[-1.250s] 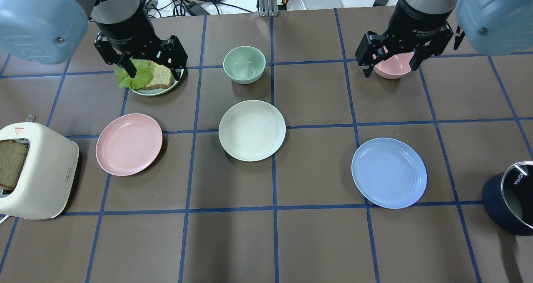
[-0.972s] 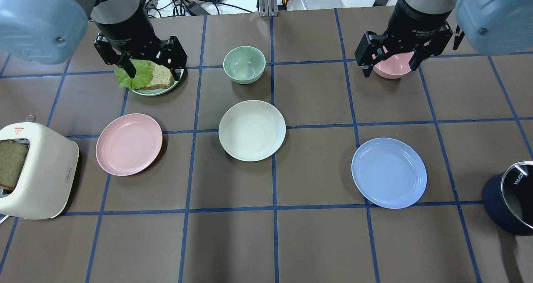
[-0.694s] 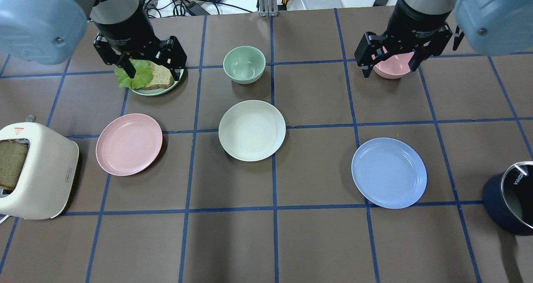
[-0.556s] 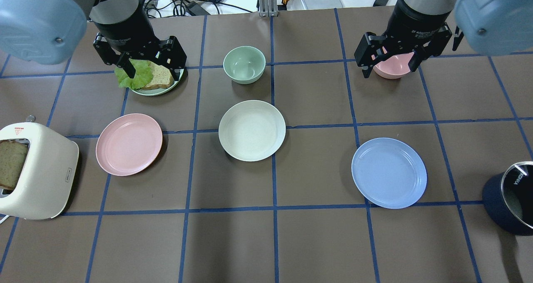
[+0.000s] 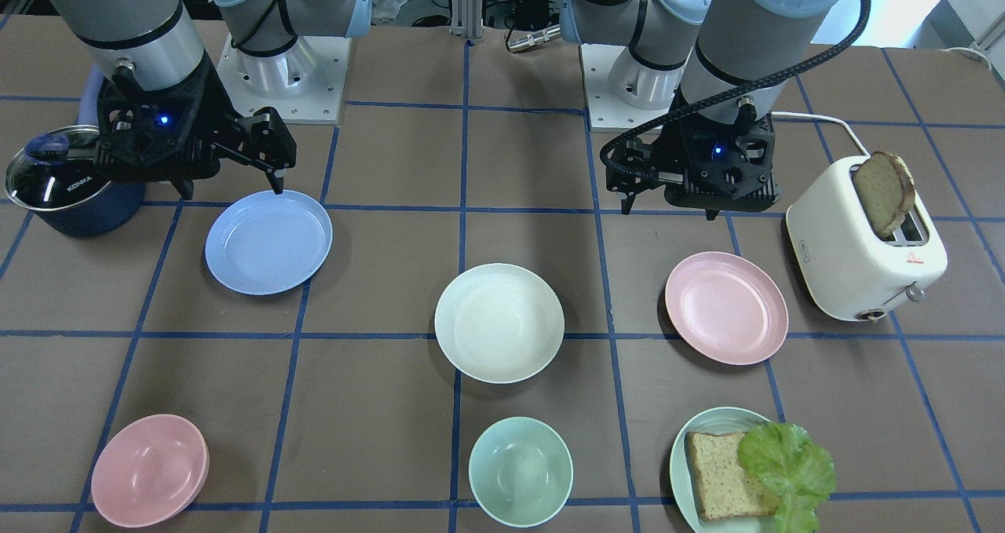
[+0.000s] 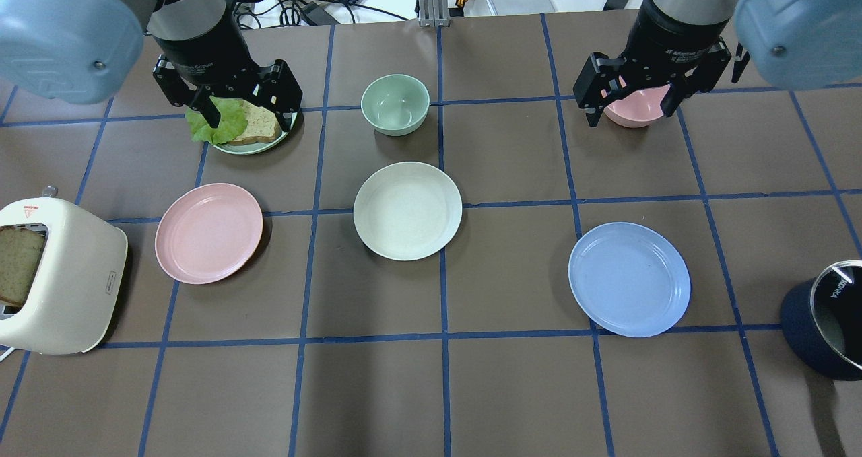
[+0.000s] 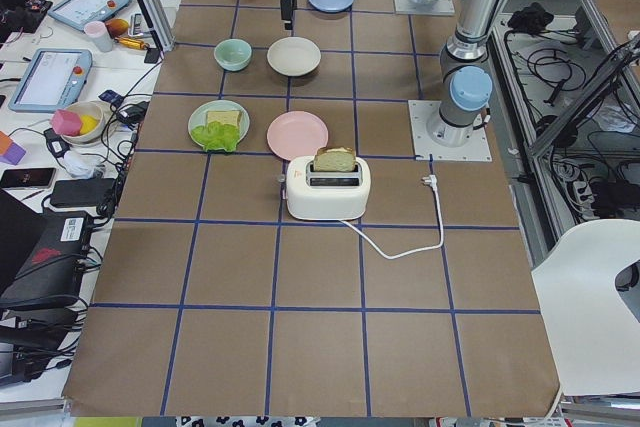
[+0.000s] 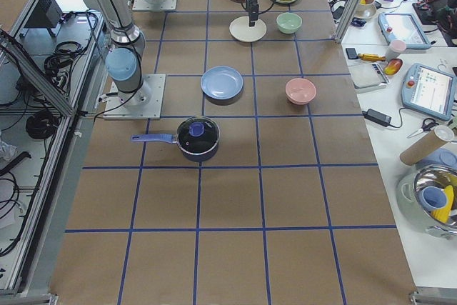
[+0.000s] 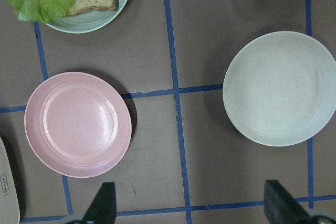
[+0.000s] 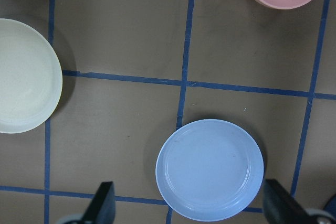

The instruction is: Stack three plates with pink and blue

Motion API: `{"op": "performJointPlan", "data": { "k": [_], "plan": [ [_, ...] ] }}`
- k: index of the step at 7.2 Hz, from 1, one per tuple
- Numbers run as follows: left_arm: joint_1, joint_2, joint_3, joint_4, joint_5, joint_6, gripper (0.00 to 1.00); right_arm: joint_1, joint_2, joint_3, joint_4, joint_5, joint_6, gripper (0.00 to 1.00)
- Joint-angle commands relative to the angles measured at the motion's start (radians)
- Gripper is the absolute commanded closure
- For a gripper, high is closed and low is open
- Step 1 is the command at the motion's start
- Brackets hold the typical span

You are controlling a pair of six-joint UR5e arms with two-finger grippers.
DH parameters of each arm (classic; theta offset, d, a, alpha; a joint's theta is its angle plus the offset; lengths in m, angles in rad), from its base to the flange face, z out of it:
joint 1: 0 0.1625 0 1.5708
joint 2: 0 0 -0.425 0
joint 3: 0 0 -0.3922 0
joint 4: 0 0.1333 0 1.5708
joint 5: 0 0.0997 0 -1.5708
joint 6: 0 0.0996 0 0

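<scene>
On the brown gridded worktop (image 5: 392,164) you see three plates lying well apart: a light blue round plastic plate (image 5: 268,241) at your left, a cream-white round plastic plate (image 5: 499,322) in the middle, and a pale pink round plastic plate (image 5: 726,307) at your right. The right gripper (image 5: 230,188) hangs, jaws spread, at the blue plate's far rim; the left gripper (image 5: 669,209), jaws also spread, hangs behind the pink one.

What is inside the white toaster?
A slice of brown bread stands in one slot of the toaster, its upper part sticking out. The lower part and the slot's inside are covered by the toaster body.
</scene>
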Motion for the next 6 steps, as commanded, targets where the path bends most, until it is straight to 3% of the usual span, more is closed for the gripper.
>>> {"op": "performJointPlan", "data": {
  "k": [1, 6],
  "plan": [
    [0.000, 0.010, -0.025, 0.008, -0.001, 0.000, 0.00, -0.003, 0.005, 0.000, 0.003, -0.001, 0.000, 0.00],
    [0.002, 0.012, -0.033, 0.011, -0.001, 0.001, 0.00, -0.006, 0.003, 0.007, -0.003, -0.006, -0.002, 0.00]
  ]
}}
